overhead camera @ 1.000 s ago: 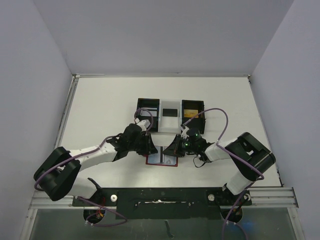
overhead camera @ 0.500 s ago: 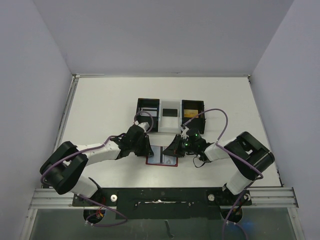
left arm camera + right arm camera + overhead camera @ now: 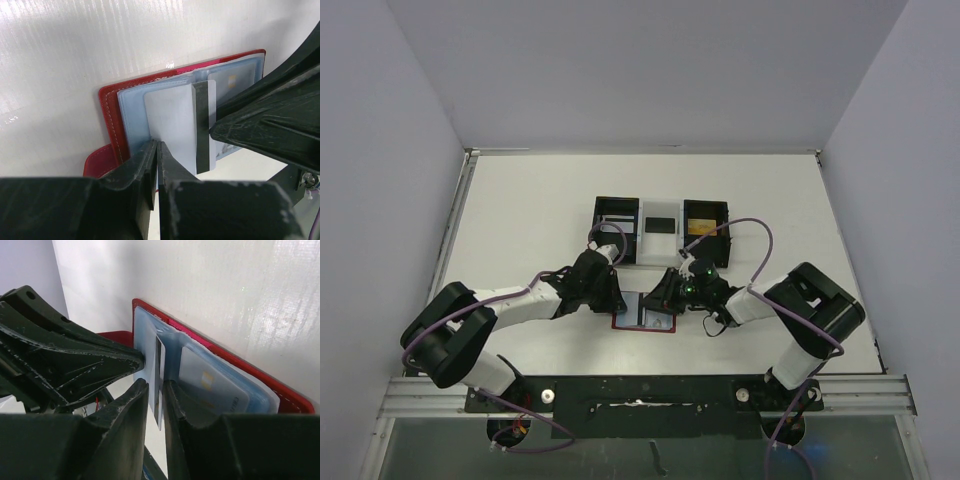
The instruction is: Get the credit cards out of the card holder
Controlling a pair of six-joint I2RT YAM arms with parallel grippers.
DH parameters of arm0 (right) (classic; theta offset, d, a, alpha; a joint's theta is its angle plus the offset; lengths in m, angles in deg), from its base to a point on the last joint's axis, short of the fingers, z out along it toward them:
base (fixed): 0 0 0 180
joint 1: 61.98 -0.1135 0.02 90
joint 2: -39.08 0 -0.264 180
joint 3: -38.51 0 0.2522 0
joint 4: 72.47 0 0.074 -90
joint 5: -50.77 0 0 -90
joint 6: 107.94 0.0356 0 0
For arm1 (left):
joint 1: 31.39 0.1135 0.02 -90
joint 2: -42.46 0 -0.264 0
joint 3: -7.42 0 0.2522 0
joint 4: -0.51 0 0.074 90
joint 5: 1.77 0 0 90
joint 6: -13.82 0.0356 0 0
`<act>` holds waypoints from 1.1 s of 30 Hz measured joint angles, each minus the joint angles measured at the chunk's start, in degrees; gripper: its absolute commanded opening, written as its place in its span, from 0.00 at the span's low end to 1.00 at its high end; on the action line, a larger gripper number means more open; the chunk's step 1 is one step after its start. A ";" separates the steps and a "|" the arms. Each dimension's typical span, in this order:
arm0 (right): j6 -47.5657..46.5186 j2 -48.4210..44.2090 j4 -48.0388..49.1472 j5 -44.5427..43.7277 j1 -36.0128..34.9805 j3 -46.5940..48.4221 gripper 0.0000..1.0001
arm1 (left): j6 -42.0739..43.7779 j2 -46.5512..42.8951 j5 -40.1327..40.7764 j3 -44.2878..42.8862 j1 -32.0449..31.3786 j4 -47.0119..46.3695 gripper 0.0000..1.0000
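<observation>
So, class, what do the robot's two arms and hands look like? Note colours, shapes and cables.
The left arm and right arm have white links between bulky black joints, each trailed by a looping purple cable. The left hand and right hand are black, each with two flat, tapering fingers.

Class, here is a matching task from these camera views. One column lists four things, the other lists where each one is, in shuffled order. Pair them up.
Things
1. card holder
2. gold card
3. black card
4. grey card with a black stripe

Places
A. in the white middle compartment of the tray
B. sticking out of a pale blue sleeve
C. lying open on the table
D. in the tray's right-hand black compartment

Pairs: 1-C, 2-D, 3-A, 4-B
</observation>
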 measured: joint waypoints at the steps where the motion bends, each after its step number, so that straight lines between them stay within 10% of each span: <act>1: 0.02 0.22 -0.04 -0.17 -0.17 0.09 0.20 | 0.00 0.00 0.00 0.00 0.00 0.00 0.04; 13: 1.11 0.55 -1.07 -3.08 -1.46 0.59 0.04 | 0.00 -0.07 0.07 0.07 0.00 -0.02 0.02; 33: 0.63 -1.88 -3.87 -4.15 -0.87 0.68 0.10 | 0.07 -0.22 0.17 0.44 0.00 -0.83 0.02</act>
